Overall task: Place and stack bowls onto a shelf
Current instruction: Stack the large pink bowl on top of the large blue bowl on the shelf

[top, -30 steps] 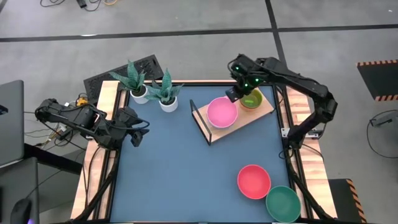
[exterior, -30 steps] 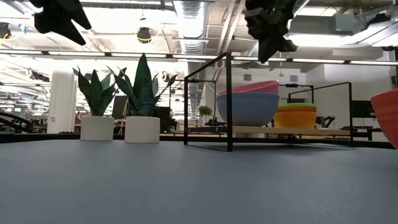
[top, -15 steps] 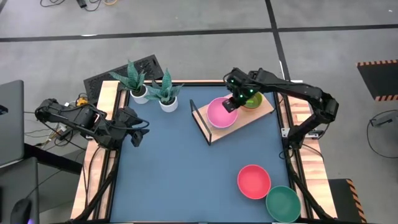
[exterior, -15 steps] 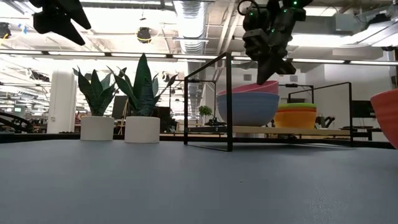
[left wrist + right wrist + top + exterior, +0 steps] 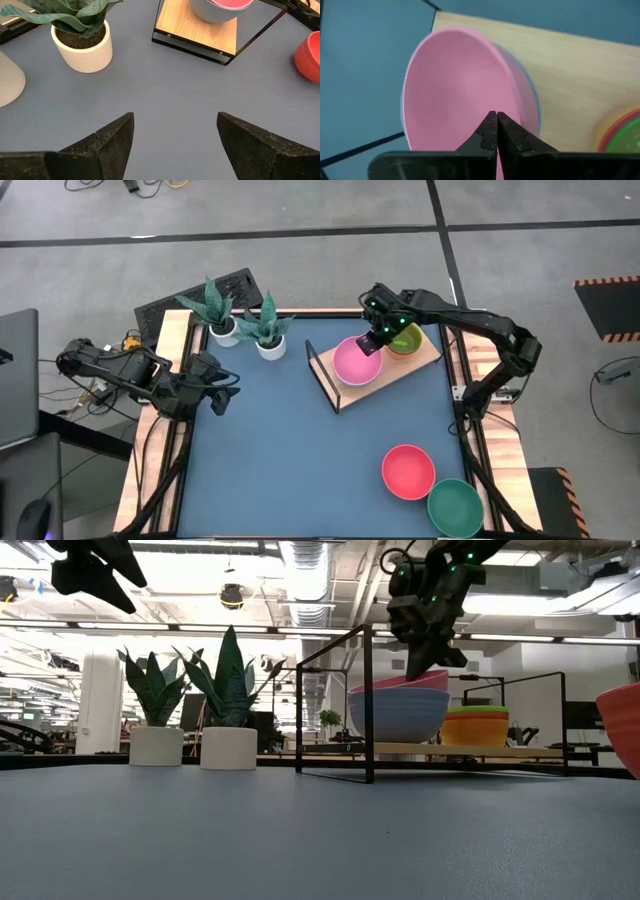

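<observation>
Pressing together with nothing between them, the right arm's fingers (image 5: 496, 131) are now hanging over the round pink plastic bowl (image 5: 356, 361) after moving down. That bowl is sitting in a blue one on the light-wood shelf (image 5: 422, 360). The left fingers (image 5: 175, 137) are waiting open. The coral-red bowl (image 5: 408, 471) and dark green bowl (image 5: 455, 507) are waiting on the surface (image 5: 290, 460).

The shelf (image 5: 385, 370) stands at the table's (image 5: 290, 450) far right. On it, 2 nested bowls (image 5: 356, 361) sit left of a smaller stack (image 5: 405, 340). 2 plant pots (image 5: 248, 335) stand left of the shelf; 2 more bowls (image 5: 430, 485) lie well in front of it.
</observation>
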Motion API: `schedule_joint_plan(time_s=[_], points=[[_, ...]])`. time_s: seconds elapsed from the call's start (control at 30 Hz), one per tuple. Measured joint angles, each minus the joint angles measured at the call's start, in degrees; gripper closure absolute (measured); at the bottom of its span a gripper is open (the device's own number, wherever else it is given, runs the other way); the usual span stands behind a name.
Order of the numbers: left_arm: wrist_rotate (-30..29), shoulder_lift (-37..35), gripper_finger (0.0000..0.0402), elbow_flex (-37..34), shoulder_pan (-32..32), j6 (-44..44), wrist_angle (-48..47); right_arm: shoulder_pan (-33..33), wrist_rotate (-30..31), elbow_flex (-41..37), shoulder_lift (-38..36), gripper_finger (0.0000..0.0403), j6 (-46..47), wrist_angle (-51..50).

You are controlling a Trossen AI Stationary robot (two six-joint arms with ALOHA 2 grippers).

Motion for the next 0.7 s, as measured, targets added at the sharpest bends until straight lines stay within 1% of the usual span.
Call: schedule_joint_plan(time_s=[0.13, 0.27, 0.37, 0.47, 0.5, 0.53, 0.63, 0.67, 0.7], points=[[0.0, 0.0, 0.0132, 0.0, 0.0, 0.0, 0.0, -0.5, 0.0, 0.0, 0.1, 0.0376, -0.5, 0.1], [0.0, 0.0, 0.0132, 0.0, 0.0, -0.1, 0.0, -1.0, 0.0, 0.0, 0.0, 0.0383, -1.1, 0.2], [0.0, 0.0, 0.0132, 0.0, 0.0, -0.3, 0.0, -1.0, -0.4, 0.0, -0.1, 0.0381, -0.5, 2.1], [0.0, 0.0, 0.0132, 0.0, 0.0, -0.4, -0.1, -0.5, -2.6, 0.0, -2.9, 0.0377, 0.8, 4.0], [0.0, 0.0, 0.0132, 0.0, 0.0, -0.4, -0.2, -0.2, -2.5, 0.0, -4.5, 0.0377, 1.1, 4.8], [0.0, 0.0, 0.0132, 0.0, 0.0, -0.4, -0.3, 0.2, -1.2, 0.1, -5.8, 0.0379, 1.6, 5.0], [0.0, 0.0, 0.0132, 0.0, 0.0, -0.5, -0.3, 2.4, 9.7, -0.4, -9.8, 0.0385, 3.5, 4.2], [-0.1, 0.0, 0.0132, 0.0, 0.0, -0.7, -0.2, 3.2, 12.2, -1.5, -11.1, 0.0386, 4.0, 5.7], [-0.2, 0.0, 0.0132, 0.0, 0.0, -0.9, -0.2, 3.8, 13.2, -3.4, -12.7, 0.0386, 4.8, 7.9]])
